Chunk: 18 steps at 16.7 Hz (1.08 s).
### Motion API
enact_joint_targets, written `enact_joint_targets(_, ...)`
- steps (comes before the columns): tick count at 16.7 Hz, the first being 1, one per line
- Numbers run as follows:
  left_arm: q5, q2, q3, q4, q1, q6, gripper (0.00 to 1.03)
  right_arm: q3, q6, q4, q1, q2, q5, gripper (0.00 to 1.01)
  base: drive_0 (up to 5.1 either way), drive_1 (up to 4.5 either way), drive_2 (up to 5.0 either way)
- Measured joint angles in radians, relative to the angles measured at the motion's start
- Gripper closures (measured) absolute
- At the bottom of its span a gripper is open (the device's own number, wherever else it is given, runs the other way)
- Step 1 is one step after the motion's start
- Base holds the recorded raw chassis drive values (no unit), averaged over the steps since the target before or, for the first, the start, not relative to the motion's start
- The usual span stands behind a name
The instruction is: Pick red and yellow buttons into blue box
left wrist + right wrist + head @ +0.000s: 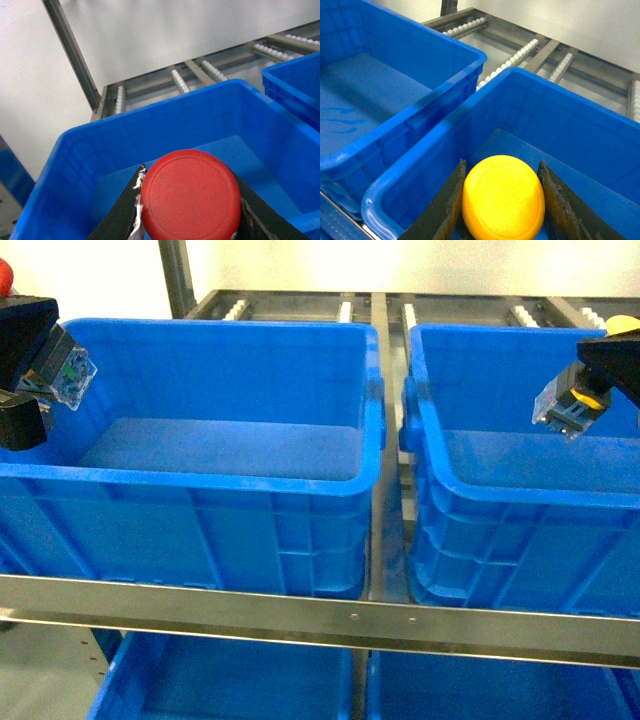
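Two blue crates sit side by side on a roller rack; landmark is the metal divider rail (388,440) between them. Left of the rail: left blue box (200,490), floor bare as far as visible. Right of the rail: right blue box (520,520), what shows of its floor also bare. Left gripper (30,370), far left of the rail, is over the left box's outer rim, its fingers (120,210) closed on the red button (189,196); in the wrist view the red cap fills the gap between the black fingers, and in the head view the clear blocky base points inward toward the rail and down, so the long axis is tilted, not vertical. Right gripper (590,380), far right of the rail, holds the yellow button (502,197) the same way, fingers (451,205) clamped on both sides of the cap, base angled inward and down over the right box interior. Key relation: the buttons are held out at the far sides, the left one by the rim, so a shift along the rack is needed before the drop. Neither arm is nearer; each is by its own box. Likely next move: shift sideways to centre one box between the arms, both buttons still held. Risk: the left button is close to the rim and could clip it if released here. Lower shelf crates (230,680) not involved.
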Motion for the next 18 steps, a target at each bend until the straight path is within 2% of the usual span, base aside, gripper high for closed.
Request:
enact_joint_targets(13, 0.006, 0.0, 0.0, -0.005, -0.006, 0.0, 0.71, 0.0, 0.0, 0.002, -0.012, 0.0, 0.006, 0.67, 5.1, -2.31, -2.3)
enact_joint_targets(18, 0.0, 0.0, 0.0, 0.0, 0.0, 0.0, 0.71, 0.0, 0.0, 0.002, 0.0, 0.0, 0.002, 0.67, 5.1, -2.3, -2.3)
